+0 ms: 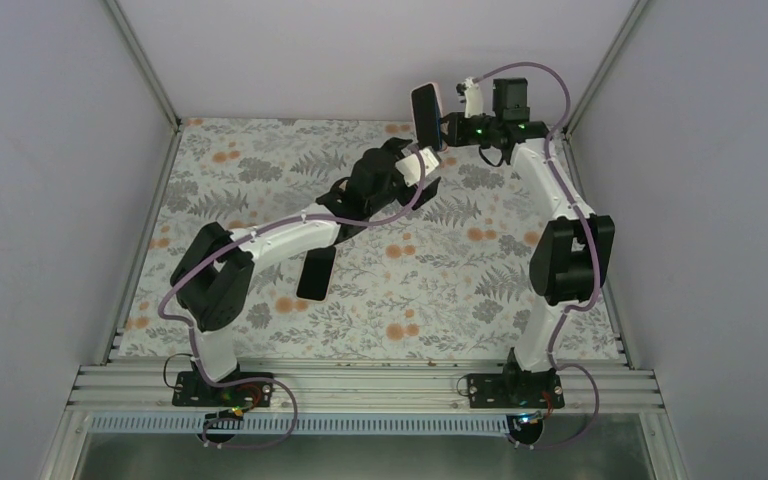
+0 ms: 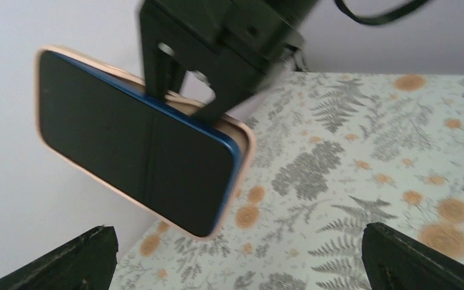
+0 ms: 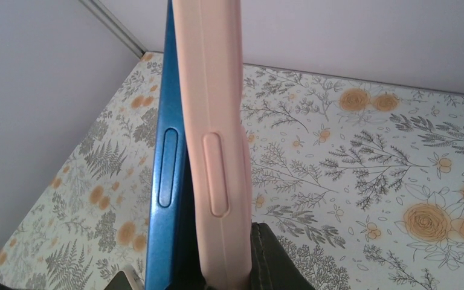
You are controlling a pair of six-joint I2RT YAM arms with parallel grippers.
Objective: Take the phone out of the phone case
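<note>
The phone (image 1: 423, 116), with a black screen and a blue rim, sits in a pale pink case (image 1: 438, 100) and is held upright in the air at the far back. My right gripper (image 1: 446, 128) is shut on it. In the right wrist view the blue phone edge (image 3: 166, 169) stands a little apart from the pink case wall (image 3: 217, 151), between my right gripper's (image 3: 199, 275) fingers. In the left wrist view the phone (image 2: 133, 151) has one blue corner lifted out of the case (image 2: 246, 145). My left gripper (image 2: 235, 266) is wide open and empty just below the phone (image 1: 420, 165).
The floral mat (image 1: 440, 290) covers the table. White walls and metal frame posts (image 1: 145, 60) enclose it on three sides. A black oblong shape (image 1: 316, 272) shows under my left forearm. The right arm's cable (image 1: 530, 70) loops above its wrist.
</note>
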